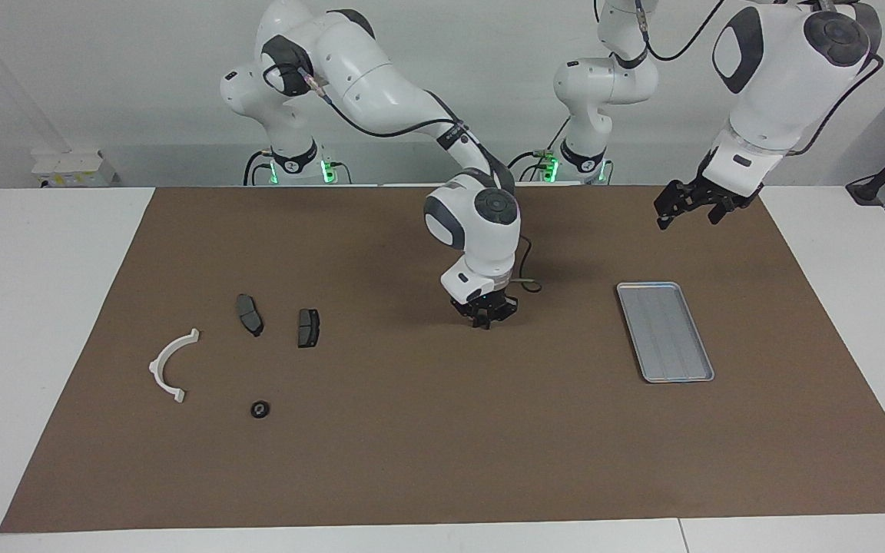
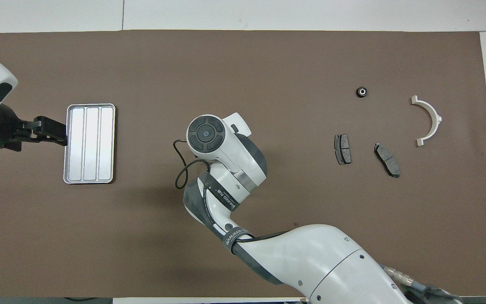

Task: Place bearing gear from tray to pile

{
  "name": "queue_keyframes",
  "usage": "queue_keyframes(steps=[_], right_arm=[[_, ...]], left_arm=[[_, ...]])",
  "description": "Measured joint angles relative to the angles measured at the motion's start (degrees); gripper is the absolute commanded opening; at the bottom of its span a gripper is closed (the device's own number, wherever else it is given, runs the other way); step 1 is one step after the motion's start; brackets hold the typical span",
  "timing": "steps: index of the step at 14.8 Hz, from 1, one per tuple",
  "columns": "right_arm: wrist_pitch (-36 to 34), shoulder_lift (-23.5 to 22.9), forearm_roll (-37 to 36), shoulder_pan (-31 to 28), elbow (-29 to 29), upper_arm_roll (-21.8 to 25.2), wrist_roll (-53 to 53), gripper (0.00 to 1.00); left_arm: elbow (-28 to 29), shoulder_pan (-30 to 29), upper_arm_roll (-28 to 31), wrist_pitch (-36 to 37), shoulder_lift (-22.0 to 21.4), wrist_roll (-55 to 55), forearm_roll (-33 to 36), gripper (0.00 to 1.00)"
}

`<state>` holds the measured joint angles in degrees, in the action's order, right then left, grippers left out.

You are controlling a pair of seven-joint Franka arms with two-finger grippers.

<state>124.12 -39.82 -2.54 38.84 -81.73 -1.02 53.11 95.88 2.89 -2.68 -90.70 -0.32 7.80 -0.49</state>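
While wrist hides it overhead, right gripper [image 1: 483, 320] sits closed.

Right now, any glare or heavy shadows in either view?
Overhead view: the flat ridged silver-grey metal tray glares near-white, though its ridges stay readable. Facing view: the same tray looks dull grey, and a soft shadow lies on the brown mat under the right gripper. Neither view is blurred.

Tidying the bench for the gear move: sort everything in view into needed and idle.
Needed: silver-grey ridged metal tray; white curved plastic half-ring; two dark grey brake-pad-shaped pieces; small black round gear beside them; right gripper, shut, low between tray and pieces.
Idle: brown mat; left gripper, open, waiting above it near the tray.
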Motion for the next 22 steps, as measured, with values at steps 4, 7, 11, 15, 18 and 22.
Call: queue_keyframes(steps=[4, 7, 11, 15, 18, 22], right_arm=[[-0.5, 0.0, 0.0, 0.0, 0.1, 0.0, -0.1, 0.00], [-8.7, 0.1, 0.0, -2.5, 3.8, 0.3, -5.8, 0.00], [-16.7, 1.6, 0.0, -14.7, 10.5, 0.1, -25.7, 0.00], [-14.0, 1.6, 0.0, -22.3, 9.0, 0.0, -37.8, 0.00], [-10.0, 1.5, 0.0, -24.7, 4.9, 0.1, -40.8, 0.00], [-5.5, 1.5, 0.0, -29.7, 0.6, 0.0, -45.5, 0.00]], left_arm=[[0.0, 0.0, 0.0, 0.0, 0.0, 0.0, 0.0, 1.00], [0.0, 0.0, 0.0, 0.0, 0.0, 0.0, 0.0, 1.00], [0.0, 0.0, 0.0, 0.0, 0.0, 0.0, 0.0, 1.00], [0.0, 0.0, 0.0, 0.0, 0.0, 0.0, 0.0, 1.00], [0.0, 0.0, 0.0, 0.0, 0.0, 0.0, 0.0, 1.00], [0.0, 0.0, 0.0, 0.0, 0.0, 0.0, 0.0, 1.00]])
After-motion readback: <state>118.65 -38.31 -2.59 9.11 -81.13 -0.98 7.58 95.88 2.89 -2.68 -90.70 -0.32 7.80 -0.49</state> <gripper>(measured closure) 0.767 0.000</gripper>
